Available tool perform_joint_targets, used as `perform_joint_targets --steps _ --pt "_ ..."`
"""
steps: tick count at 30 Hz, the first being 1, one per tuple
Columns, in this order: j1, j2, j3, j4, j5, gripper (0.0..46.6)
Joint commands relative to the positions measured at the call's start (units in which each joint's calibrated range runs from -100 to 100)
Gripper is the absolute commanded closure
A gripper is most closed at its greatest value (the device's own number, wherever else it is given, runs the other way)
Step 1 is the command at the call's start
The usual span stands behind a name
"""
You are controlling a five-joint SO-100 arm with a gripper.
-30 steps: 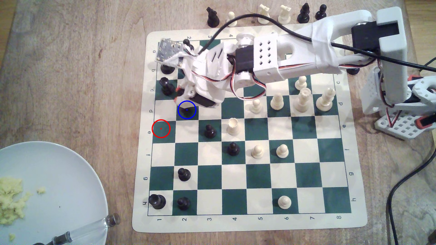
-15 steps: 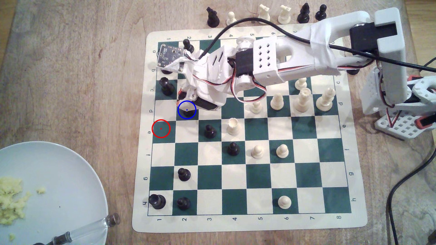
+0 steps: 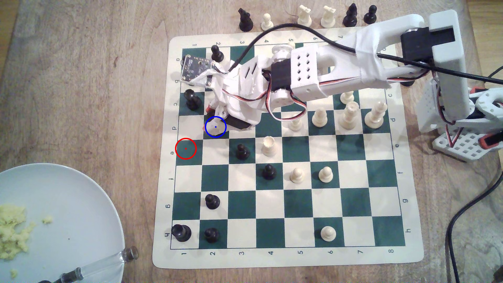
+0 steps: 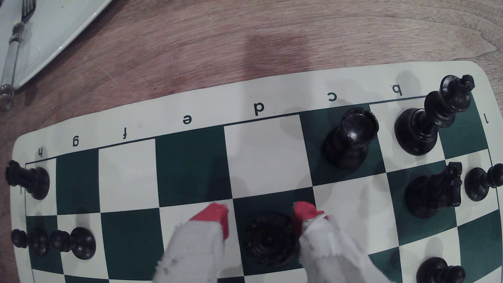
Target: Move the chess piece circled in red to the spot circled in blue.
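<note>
Black piece: the chess piece circled in red [image 4: 268,239] stands upright on a dark green square in the wrist view, its broad round top facing my camera, between my two red-tipped fingers [image 4: 217,217].
Claw: my claw [image 4: 261,220] is spread; one red tip sits just beside the piece on one side with a visible gap, the other tip is at or very near its rim on the other side. I cannot tell whether that second tip touches. I judge the piece is not clamped.
Blue ring: the spot circled in blue [image 3: 215,126] lies in row d, second column from the board's numbered-1 edge, and my claw [image 3: 215,119] covers most of it in the exterior view.
Red ring: the green square ringed in red [image 3: 185,148] at the board's edge in row e is bare.
Neighbours: a black rook [image 4: 351,136] on the green c square at the board's edge, a black king [image 4: 432,117] beyond it, a black knight [image 4: 435,190] toward the corner marked 1.
Surface: wooden, with a pale plate [image 3: 68,196] off the board's h corner.
Progress: judged from the bare red-ringed square and the piece standing under my claw at the blue ring, the carry and set-down look done.
Left: lift the claw straight up without brushing the piece, then pull away.
Risk: the closer tip could drag or tip the piece as I rise.
</note>
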Motion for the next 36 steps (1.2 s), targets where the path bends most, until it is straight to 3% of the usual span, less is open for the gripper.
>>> perform_joint_targets --steps 1,13,15,24,25,26,28,29,31,32,33,36 --pt "1.28 -6.70 -0.11 0.00 -0.44 29.2" --pt "0.42 -29.36 14.58 8.93 -1.90 28.1" --pt "-1.06 -37.09 24.10 8.85 -2.74 28.1" --pt "-7.48 -66.29 58.28 0.41 -2.44 27.2" --pt "-8.18 -68.33 60.63 -0.24 -2.34 27.8" --pt "-8.73 -70.79 62.99 -1.63 -2.30 31.8" --pt "-9.98 -77.41 67.34 -5.16 -2.44 35.2" --pt "-10.76 -82.59 71.15 -8.84 -1.66 40.9" --pt "-10.53 -84.46 74.96 -15.31 -0.15 45.1" --pt "-10.06 -84.54 77.59 -21.04 1.27 46.4" --pt "-9.28 -83.61 85.29 -37.67 5.03 46.4" --pt "-8.10 -84.12 91.55 -52.49 5.81 46.4"
